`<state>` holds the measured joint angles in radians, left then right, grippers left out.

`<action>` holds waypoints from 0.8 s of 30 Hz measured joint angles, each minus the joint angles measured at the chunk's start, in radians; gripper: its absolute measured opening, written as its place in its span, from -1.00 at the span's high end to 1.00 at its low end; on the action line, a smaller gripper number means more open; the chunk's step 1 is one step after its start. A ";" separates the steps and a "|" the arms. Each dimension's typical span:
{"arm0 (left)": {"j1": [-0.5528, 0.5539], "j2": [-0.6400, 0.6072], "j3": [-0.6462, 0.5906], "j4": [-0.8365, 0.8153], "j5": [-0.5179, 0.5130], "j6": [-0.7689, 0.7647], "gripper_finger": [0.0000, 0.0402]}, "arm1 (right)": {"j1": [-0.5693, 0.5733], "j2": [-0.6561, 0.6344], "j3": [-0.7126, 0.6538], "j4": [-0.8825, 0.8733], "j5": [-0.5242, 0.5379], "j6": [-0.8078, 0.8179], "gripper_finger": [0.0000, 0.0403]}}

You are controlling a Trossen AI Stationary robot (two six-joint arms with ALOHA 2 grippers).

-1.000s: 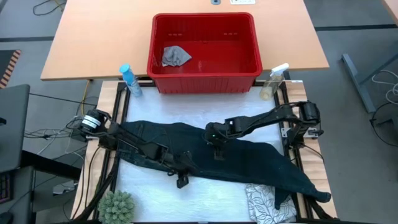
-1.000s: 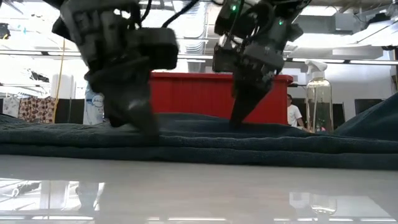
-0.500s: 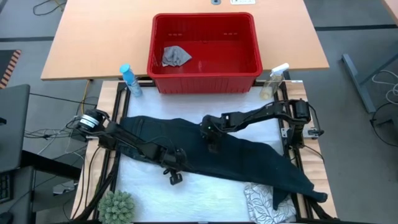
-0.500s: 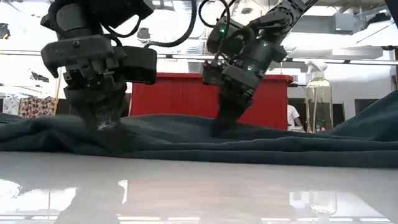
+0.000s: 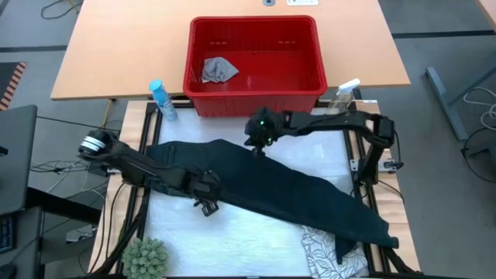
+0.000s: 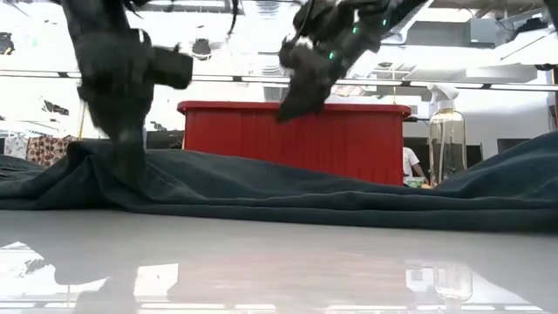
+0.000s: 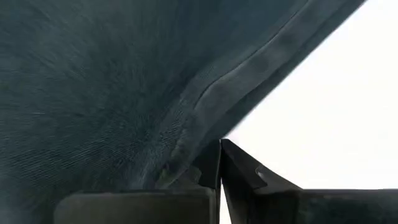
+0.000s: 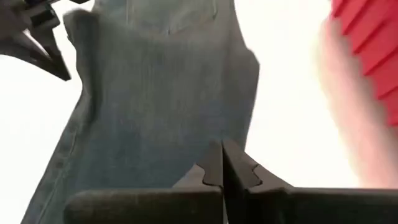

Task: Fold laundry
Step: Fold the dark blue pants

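The dark blue-black jeans (image 5: 294,190) lie spread slantwise on the white mat, from the far left to the near right. My left gripper (image 5: 205,207) is shut at the jeans' near edge, pointing steeply down. In the low view the cloth humps up (image 6: 83,148) beside it. My right gripper (image 5: 258,149) is shut and hangs clear above the jeans' far edge (image 6: 283,113), with nothing in it. A white leaf-print cloth (image 5: 325,252) lies at the near right, partly under a jeans leg. A small grey cloth (image 5: 219,70) lies inside the red basket. My left gripper meets the jeans' near edge at its thick seam (image 7: 193,158), coming steeply from above. The seam lies against the outer side of one shut finger (image 7: 208,171). No cloth shows between the fingers. The jeans lie on the mat.
The red basket (image 5: 256,102) stands just beyond the mat's far edge. A blue bottle (image 5: 161,99) is at its left and a clear spray bottle (image 5: 341,101) at its right. A green plant (image 5: 147,260) sits at the near left corner. Bare mat shows along the near edge.
My right gripper has lifted off the middle of the jeans and gone up toward the far edge and the basket. My left gripper has gone toward the far left and tipped steeper. The jeans' left part has slid toward the far edge and humped up beside the left gripper.
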<state>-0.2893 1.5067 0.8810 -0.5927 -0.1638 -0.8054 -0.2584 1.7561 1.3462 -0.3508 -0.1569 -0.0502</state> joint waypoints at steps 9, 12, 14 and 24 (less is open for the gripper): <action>0.022 -0.216 0.002 0.200 -0.290 0.040 1.00 | 0.024 -0.277 0.077 -0.214 0.001 0.040 0.91; 0.058 -0.180 0.002 0.288 -0.289 0.102 1.00 | 0.058 -0.380 0.077 -0.218 0.034 0.074 0.91; 0.071 -0.137 0.002 0.369 -0.257 0.135 1.00 | 0.083 -0.447 0.077 -0.219 0.085 0.108 0.91; 0.080 0.163 0.003 0.558 -0.123 0.175 1.00 | 0.274 -0.718 0.077 -0.186 0.354 0.234 0.92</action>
<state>-0.2089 1.6701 0.8845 -0.0351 -0.2872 -0.6303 0.0151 1.0379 1.4231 -0.5372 0.1971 0.1838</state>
